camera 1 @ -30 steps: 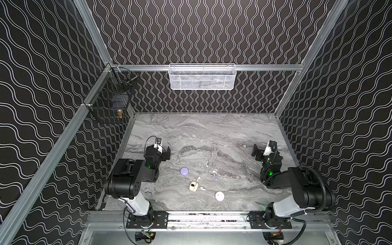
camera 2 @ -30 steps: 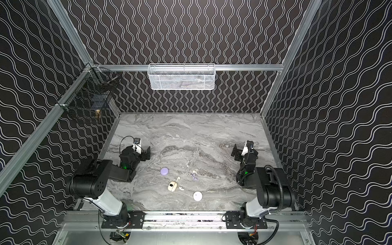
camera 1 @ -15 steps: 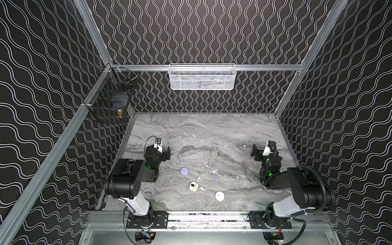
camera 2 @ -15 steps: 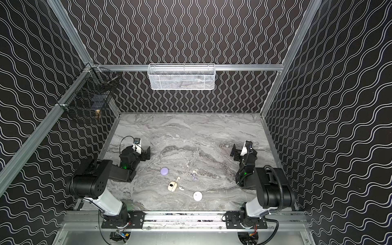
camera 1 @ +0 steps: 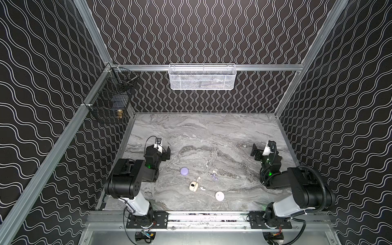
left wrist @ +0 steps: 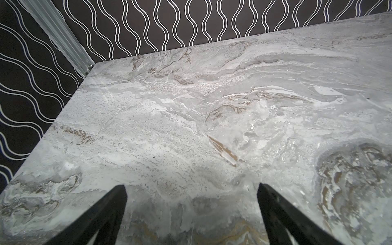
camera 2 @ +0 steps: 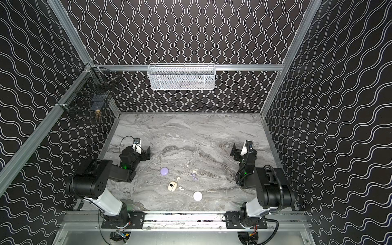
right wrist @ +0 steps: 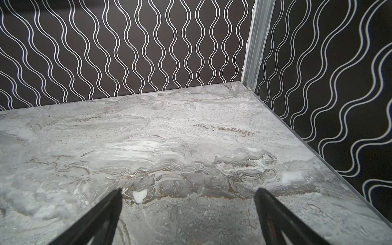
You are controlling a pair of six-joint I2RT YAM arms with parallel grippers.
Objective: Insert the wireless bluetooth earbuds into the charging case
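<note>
Black walls [camera 1: 212,31] with white wavy lines close in a grey marbled table [camera 1: 201,131]. My left end effector [left wrist: 191,188] stands spread wide over bare marble with nothing between its fingers. My right end effector [right wrist: 188,191] is likewise wide and empty, nearer the right wall. Neither wrist view shows any task thing. Further out, in both top views, the earbuds [camera 1: 214,171] lie scattered near the middle of the table, between my two arms and apart from both. Most are white, one lavender earbud [camera 1: 214,177] lies among them, and a cream one lies just beside the cream case [camera 1: 193,186]. A lavender case [camera 1: 184,171] lies nearer my left arm and a white case [camera 1: 219,196] nearer the front edge. I cannot tell whether any lid is open. I judge this to be the very start: nothing is picked up and no earbud is visibly seated. The next move calls for swinging one end effector in over the cluster, narrowing it greatly for so tiny a stem, and matching bud to case by colour. I can read no brand, label or writing anywhere.
</note>
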